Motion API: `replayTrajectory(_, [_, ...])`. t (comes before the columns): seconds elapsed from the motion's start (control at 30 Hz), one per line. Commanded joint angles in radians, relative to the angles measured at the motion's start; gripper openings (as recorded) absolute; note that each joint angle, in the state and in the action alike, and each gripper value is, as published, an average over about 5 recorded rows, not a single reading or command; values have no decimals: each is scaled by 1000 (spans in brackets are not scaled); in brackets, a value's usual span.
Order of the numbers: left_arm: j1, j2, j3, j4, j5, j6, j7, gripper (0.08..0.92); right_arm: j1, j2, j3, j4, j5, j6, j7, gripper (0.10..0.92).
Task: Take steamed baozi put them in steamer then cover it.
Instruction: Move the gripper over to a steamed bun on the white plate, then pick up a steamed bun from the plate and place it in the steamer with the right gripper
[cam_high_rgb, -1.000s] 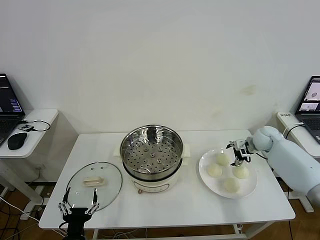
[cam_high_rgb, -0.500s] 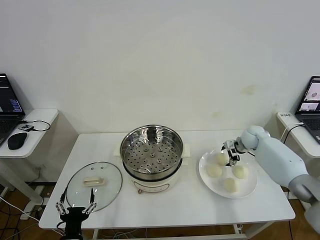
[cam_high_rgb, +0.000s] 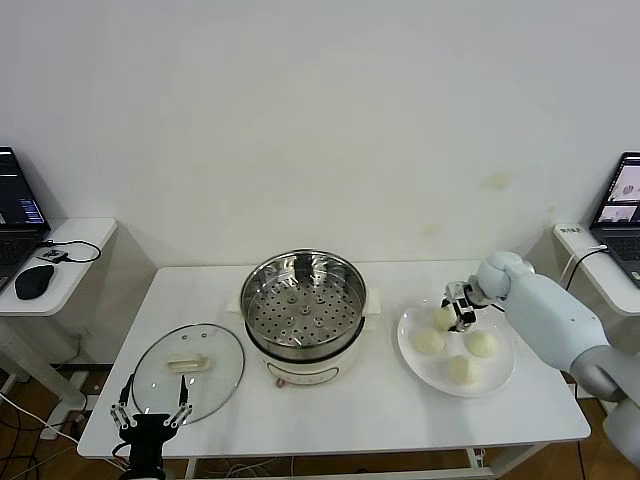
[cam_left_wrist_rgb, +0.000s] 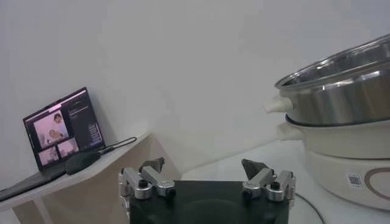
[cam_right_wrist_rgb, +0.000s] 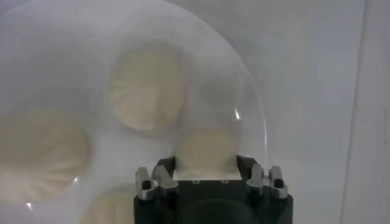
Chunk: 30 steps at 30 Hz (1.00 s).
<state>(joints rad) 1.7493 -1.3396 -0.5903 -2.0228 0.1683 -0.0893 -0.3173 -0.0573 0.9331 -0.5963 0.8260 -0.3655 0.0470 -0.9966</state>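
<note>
Four cream-white baozi lie on a white plate (cam_high_rgb: 503, 372) at the table's right: back left (cam_high_rgb: 441, 319), front left (cam_high_rgb: 429, 341), right (cam_high_rgb: 482, 344) and front (cam_high_rgb: 462, 369). My right gripper (cam_high_rgb: 462, 310) is down at the back-left baozi. In the right wrist view that baozi (cam_right_wrist_rgb: 206, 145) sits between the fingers (cam_right_wrist_rgb: 166, 165) of my right gripper (cam_right_wrist_rgb: 205, 164), which have closed on it, and fills the gap. The empty steel steamer (cam_high_rgb: 303, 308) stands mid-table. The glass cover (cam_high_rgb: 188, 365) lies flat at its left. My left gripper (cam_high_rgb: 150, 418) hangs open and empty off the front left edge.
A side table (cam_high_rgb: 70, 265) at the left carries a laptop (cam_high_rgb: 18, 205) and a mouse (cam_high_rgb: 34, 281). Another laptop (cam_high_rgb: 625, 200) stands at the far right. The left wrist view shows the steamer's side (cam_left_wrist_rgb: 341, 97) and the left laptop (cam_left_wrist_rgb: 61, 128).
My right gripper shifted slightly and lowered onto the back-left baozi. My left gripper shifted slightly sideways.
</note>
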Motion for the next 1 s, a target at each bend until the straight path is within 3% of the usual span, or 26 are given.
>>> replayTrajectory(0.03, [1, 1, -1, -1, 1, -1, -1, 823, 23, -29, -36, 51, 38, -2, 0, 635])
replayTrajectory(0.43, [4, 9, -2, -8, 6, -13, 3, 823, 349, -208, -314, 384, 394, -94, -12, 640])
replayTrajectory(0.73, [0, 12, -3, -21, -2, -7, 10, 823, 622, -42, -519, 389, 552, -102, 25, 649])
replayTrajectory(1.0, [4, 18, -19, -21, -22, -5, 14, 823, 688, 225, -613, 299, 631, -32, 79, 653])
